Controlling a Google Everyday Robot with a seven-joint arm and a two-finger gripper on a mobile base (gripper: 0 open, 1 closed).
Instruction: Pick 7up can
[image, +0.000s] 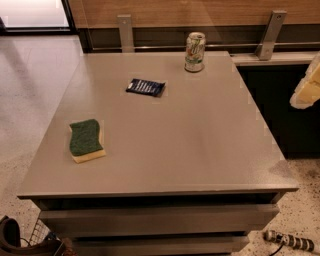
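- Presently, a grey table (165, 150) is seen from above, filling most of the frame; drawer fronts are visible beneath its front edge.
- The can (195, 52) is found upright at the upper middle of the frame, on the far edge of the table, a little right of centre. A silver-white body, green and red markings and a shiny top are noted.
- A flat dark-blue packet (145, 87) is recorded lying to the lower left of the can, near it but not touching.
- A sponge (86, 140), green face up over a yellow layer, is recorded at the left middle of the frame, near the table's left edge and well apart from the can.
- The gripper (306, 85) is placed at the right edge of the frame, beyond the table's right side. Only a pale cream part is shown, cut by the border. It is well apart from the can, to its lower right.
- Whether the gripper is open or closed cannot be told, nor what, if anything, is held.
- A metal post (125, 32) and a second post (270, 35) are noted behind the table, at the top of the frame.
- A power strip (290, 241) is noted on the speckled floor at lower right.
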